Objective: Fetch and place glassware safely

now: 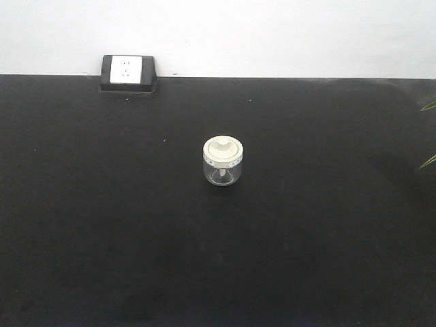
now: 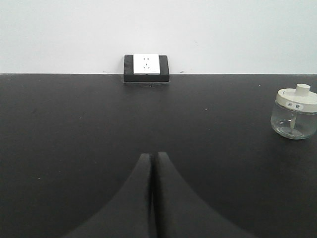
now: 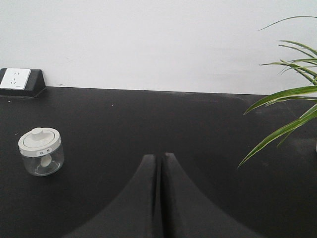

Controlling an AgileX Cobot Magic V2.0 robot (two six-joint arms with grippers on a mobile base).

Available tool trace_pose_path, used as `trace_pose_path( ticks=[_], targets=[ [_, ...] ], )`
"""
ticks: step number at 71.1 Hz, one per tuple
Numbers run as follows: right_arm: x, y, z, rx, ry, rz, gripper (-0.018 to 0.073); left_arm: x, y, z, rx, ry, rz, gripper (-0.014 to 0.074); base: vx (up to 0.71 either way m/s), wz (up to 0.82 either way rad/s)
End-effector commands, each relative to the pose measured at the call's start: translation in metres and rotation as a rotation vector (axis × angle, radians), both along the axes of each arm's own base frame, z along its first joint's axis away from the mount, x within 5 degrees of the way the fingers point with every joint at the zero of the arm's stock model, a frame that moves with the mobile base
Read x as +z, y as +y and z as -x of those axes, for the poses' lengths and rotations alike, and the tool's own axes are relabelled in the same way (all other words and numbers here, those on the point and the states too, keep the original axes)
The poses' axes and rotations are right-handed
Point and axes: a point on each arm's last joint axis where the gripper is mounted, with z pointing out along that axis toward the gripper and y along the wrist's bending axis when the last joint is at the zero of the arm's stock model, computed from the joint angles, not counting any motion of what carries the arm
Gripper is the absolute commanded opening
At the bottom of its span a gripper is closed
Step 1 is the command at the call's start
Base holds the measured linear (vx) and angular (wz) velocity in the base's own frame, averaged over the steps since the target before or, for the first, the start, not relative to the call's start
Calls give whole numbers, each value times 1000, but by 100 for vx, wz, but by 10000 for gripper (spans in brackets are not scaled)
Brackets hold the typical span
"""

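jar (image 1: 223, 162) upright, knob up | left claw (image 2: 152, 157) clenched | right claw (image 3: 160, 158) clenched

A black table (image 1: 102, 225) carries a lidded glass jar (image 1: 223, 162) and a socket box (image 1: 127, 72).

Open tabletop (image 1: 102, 238) around jar (image 1: 223, 162)

A socket box (image 1: 128, 73) and plant leaves (image 3: 290, 104) flank the black table (image 1: 102, 225).
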Motion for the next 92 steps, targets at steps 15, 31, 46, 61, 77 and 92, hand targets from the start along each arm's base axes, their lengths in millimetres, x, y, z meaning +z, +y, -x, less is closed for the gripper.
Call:
trace_pose_path(
  ticks=[15,31,46,61,77,92],
  targets=[
    [16,0,0,-5,-95,8,-3,-3,1,-1,9,-52,15,-7,0,0],
    [16,0,1,-5,-103,8,-3,-3,1,-1,9,-51,15,-7,0,0],
    [16,0,1,-6,-110,8,-3,-3,1,-1,9,-51,15,-7,0,0],
    [-15,1,-12,2,-96,-2,-3,-3,1,-1,9,-51,15,-7,0,0],
    [-47,2,-15,9,-83,-18,-3,-3,1,-1,9,-51,15,-7,0,0],
    [-79,-3,-12,-67,-66,-49,-3,-3,1,-1,9,-51,15,-7,0,0]
  ],
)
